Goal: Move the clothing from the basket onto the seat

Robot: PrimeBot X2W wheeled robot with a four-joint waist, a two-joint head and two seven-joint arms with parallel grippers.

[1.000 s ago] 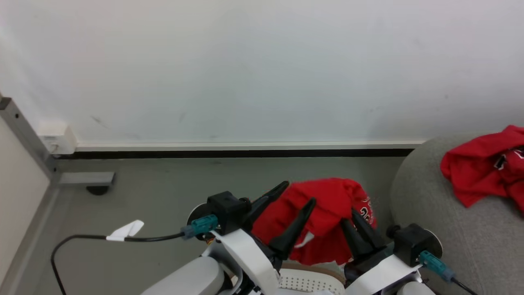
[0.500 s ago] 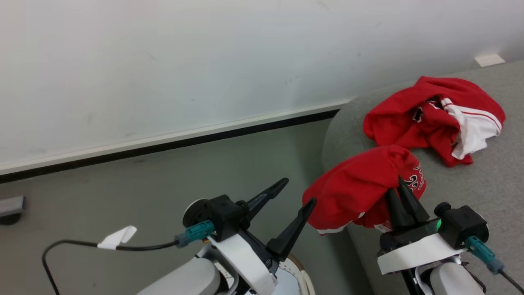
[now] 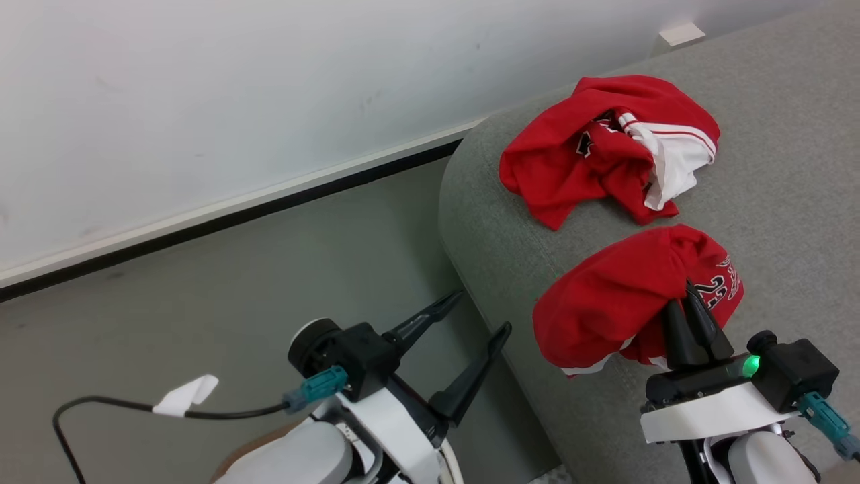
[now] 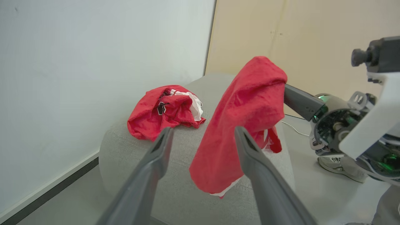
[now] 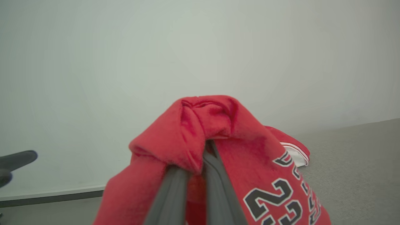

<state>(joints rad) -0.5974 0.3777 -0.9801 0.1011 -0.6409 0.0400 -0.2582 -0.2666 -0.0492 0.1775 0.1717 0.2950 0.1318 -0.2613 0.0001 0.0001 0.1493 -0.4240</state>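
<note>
- Right gripper [image 3: 682, 299] clamps a red shirt [image 3: 618, 289] over the seat [image 3: 793, 168]
- Left gripper [image 3: 482, 310] stands wide, empty
- 1 other red garment [image 3: 557, 154] lies on the seat

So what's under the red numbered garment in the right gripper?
The light grey fabric sofa seat. The red numbered garment covers the right gripper's fingertips and the seat patch beneath, so contact is unclear.

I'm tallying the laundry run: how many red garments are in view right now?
2. A crumpled garment lies on the seat near the wall; a numbered garment hangs from the right gripper over the seat's nearer part. The crumpled heap could hide another.
</note>
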